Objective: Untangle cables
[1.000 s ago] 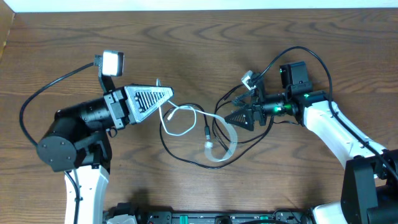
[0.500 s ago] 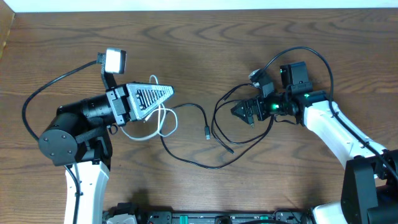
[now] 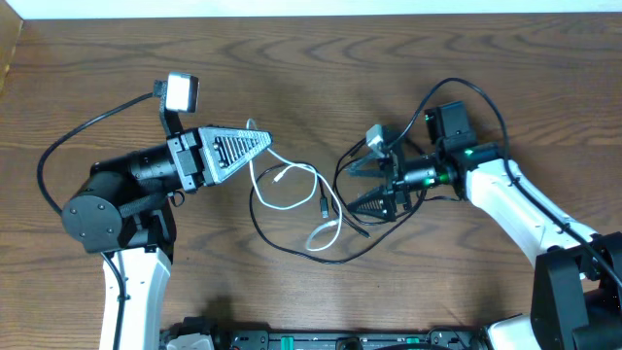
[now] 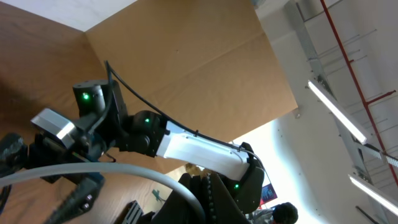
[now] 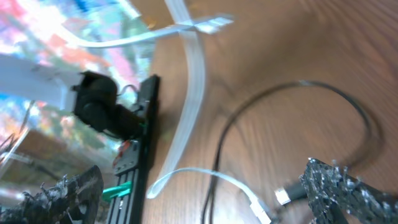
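- One white cable [image 5: 194,93], round and cord-like, ran diagonally from the left tool [image 3: 260,140], pinched shut on it, toward mid-tabletop [image 3: 311,68].
- Seemingly two thin black cables [image 3: 292,251] lay in overlapping loops between the arms.
- The right tool [image 3: 360,185] gaped wide and empty above the wood-grain surface.

A lab or workshop hall: strip lights [image 4: 336,111] and red pipes [image 4: 348,55] high overhead, a cardboard partition [image 4: 186,56]

Dark wood-grain table [image 3: 321,58]; brown board wall [image 4: 186,68]; white ceiling [image 4: 373,37], bright tube lights [image 4: 337,112].
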### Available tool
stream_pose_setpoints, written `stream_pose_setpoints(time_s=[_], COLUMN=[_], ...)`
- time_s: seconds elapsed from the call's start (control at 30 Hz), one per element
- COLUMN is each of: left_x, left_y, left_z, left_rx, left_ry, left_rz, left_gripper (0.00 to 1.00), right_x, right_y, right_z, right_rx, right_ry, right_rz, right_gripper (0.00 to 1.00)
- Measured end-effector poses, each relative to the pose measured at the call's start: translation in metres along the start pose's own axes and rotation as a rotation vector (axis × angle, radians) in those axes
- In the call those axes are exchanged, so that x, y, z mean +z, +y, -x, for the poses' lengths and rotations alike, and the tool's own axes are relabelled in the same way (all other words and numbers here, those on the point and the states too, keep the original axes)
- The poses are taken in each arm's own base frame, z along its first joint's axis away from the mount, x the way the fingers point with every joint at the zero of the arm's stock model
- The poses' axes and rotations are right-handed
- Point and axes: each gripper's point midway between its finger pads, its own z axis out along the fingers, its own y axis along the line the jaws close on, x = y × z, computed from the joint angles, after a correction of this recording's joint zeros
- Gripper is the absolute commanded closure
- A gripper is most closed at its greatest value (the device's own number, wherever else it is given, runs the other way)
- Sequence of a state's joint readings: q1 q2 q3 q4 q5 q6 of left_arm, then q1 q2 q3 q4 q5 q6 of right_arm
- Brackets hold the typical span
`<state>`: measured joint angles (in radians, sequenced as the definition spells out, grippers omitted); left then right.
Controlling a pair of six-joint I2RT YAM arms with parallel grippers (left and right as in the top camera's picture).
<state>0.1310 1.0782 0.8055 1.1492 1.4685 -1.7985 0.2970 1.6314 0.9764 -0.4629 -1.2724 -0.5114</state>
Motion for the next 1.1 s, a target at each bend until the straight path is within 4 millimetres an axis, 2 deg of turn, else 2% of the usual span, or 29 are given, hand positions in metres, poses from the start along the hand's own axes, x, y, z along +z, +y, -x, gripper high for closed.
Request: stream_pose_setpoints(time_s=[0.13,0.27,0.57,0.9,0.93,0.97,1.03,1.07,1.1], left_x=[0.0,0.003,0.027,0.046,0.047,0.047,0.048,0.049,0.049], left_y=[0.001,0.002,-0.005,0.0,0.002,0.004,0.007,0.008,0.01], left_z=[-0.002,-0.012,-0.042,-0.058,-0.058,-0.058,-0.056,-0.056,-0.055], left_rx=[-0.001,0.011,0.02,-0.007,-0.011,-0.015,-0.024,-0.028,-0.032], left_ry=[0.012,0.067,0.215,0.309,0.312,0.314,0.315,0.315,0.315], left_rz=[0.004,0.006,-0.052,-0.098,-0.098,-0.097,-0.095,-0.094,-0.093], left_gripper=[0.93,0.92,0.92,0.93,0.92,0.92,0.93,0.93,0.92], right_x=[0.006,0.007,0.007,0.007,0.008,0.008,0.01,0.012,0.015], right_y=[0.009,0.011,0.012,0.012,0.012,0.012,0.014,0.015,0.016], right_z=[0.004,0.005,0.008,0.009,0.009,0.009,0.009,0.009,0.008], right_rx=[-0.06,-0.072,-0.1,-0.099,-0.094,-0.09,-0.085,-0.077,-0.067], right_ry=[-0.013,-0.016,-0.027,-0.03,-0.029,-0.028,-0.024,-0.019,-0.012], right_rz=[0.048,0.059,0.065,0.066,0.067,0.069,0.075,0.079,0.08], right_gripper=[0.01,0.01,0.01,0.02,0.06,0.15,0.45,0.57,0.63])
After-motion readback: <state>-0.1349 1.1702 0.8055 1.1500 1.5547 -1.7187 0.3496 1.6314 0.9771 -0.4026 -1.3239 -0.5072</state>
